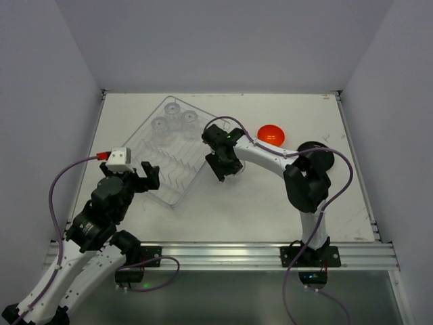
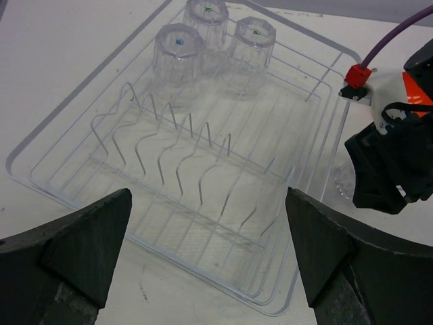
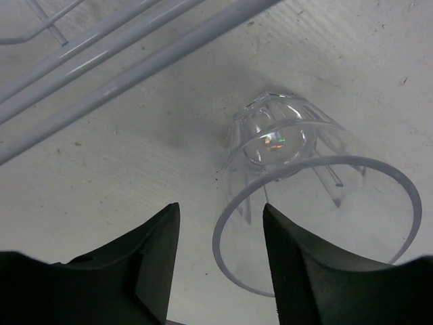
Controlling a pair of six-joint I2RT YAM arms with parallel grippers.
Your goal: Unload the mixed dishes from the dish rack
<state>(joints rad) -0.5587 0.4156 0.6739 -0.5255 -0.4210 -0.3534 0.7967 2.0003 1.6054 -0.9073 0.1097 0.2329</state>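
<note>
Pretty obviously a robotics lab test cell, not a real kitchen. Scuffed white table [image 1: 257,210] boxed in by plain pale walls [image 1: 223,40], left arm [image 1: 101,203] and right arm [image 1: 308,183] bolted to an aluminium rail [image 1: 223,253] at the near edge, purple cables [image 1: 53,196] looping loose. The wire dish rack [image 1: 169,169] just sits on the bare tabletop.

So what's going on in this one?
Dishes are being unloaded from a wire rack. The right claw is open at the rim of one clear glass standing mouth-up on the table beside the rack. Three more glasses sit upside down at its far end. The left claw hangs open over its near edge. An orange bowl and a dark plate are already out on the table.
</note>
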